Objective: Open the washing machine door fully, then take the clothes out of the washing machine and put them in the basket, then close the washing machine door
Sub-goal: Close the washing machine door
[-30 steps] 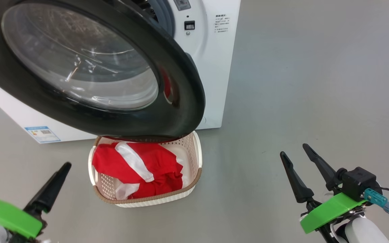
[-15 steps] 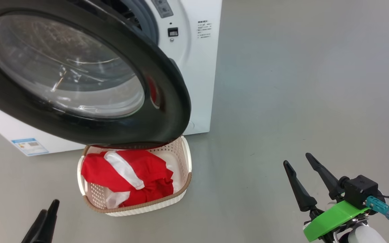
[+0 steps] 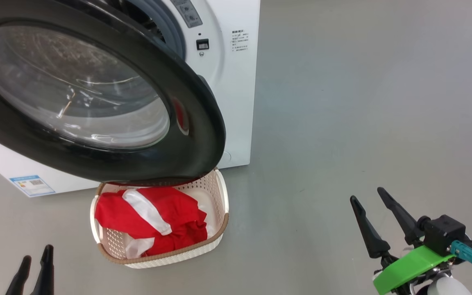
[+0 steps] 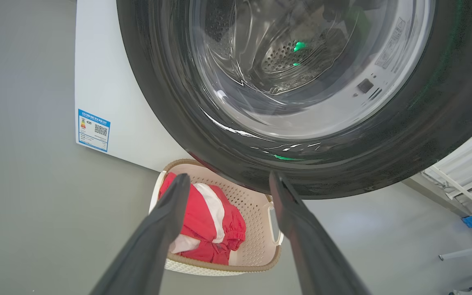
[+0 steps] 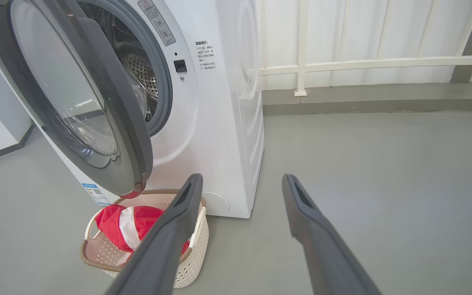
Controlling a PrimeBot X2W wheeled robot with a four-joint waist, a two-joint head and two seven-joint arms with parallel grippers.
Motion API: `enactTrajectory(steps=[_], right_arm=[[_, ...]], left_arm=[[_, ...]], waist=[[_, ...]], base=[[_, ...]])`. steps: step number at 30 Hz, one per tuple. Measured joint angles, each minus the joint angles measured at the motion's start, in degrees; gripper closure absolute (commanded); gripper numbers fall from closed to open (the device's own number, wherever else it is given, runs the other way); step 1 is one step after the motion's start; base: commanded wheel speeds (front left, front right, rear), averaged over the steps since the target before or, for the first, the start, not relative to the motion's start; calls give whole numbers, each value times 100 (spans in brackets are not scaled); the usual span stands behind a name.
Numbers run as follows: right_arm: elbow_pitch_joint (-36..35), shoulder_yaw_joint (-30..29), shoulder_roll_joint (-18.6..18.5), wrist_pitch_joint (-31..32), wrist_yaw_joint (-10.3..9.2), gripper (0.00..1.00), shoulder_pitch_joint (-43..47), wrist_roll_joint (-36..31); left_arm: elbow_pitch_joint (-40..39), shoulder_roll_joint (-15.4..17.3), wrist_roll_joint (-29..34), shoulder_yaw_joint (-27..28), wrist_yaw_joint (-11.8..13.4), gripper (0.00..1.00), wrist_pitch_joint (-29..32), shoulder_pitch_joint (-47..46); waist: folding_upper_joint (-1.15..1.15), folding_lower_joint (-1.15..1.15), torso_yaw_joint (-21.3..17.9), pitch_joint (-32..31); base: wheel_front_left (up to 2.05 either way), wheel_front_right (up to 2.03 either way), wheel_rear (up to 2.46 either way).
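One open washing machine door [image 3: 203,143] overhangs the basket [image 3: 224,205] of clothes [image 3: 174,207].

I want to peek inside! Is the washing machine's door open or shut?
Open. The door stands out from the washing machine, its steel drum showing.

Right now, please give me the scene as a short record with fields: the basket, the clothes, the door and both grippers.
basket: on the floor, in front of the washing machine
clothes: red with a white stripe, lying inside the basket
washing machine door: open, its lower rim hangs above the basket's back edge
left gripper: open, empty
right gripper: open, empty, over bare floor
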Motion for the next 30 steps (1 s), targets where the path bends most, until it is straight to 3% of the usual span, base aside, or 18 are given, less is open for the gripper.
enactTrajectory(steps=[5, 16, 22, 30], right_arm=[[-9, -21, 2, 0, 0, 0, 54, 0], [-97, -175, 12, 0, 0, 0, 55, 0], [-120, -221, 34, -1, 0, 0, 92, 0], [-151, -385, 70, -1, 0, 0, 261, -7]], left_arm=[[-44, -455, 1100, 433, 0, 0, -1, 61], [-531, -1204, 2737, 1390, 0, 0, -2, 276], [-798, -1470, 3506, 1795, -1, 0, -16, 366], [-955, -1725, 3897, 2003, -1, 0, -16, 505]], waist=[[0, 0, -7, -40], [0, 0, 2, -108], [0, 0, -5, -148], [0, 0, 5, -194]], base=[[0, 0, 0], [0, 0, 0], [0, 0, 0], [0, 0, 0]])
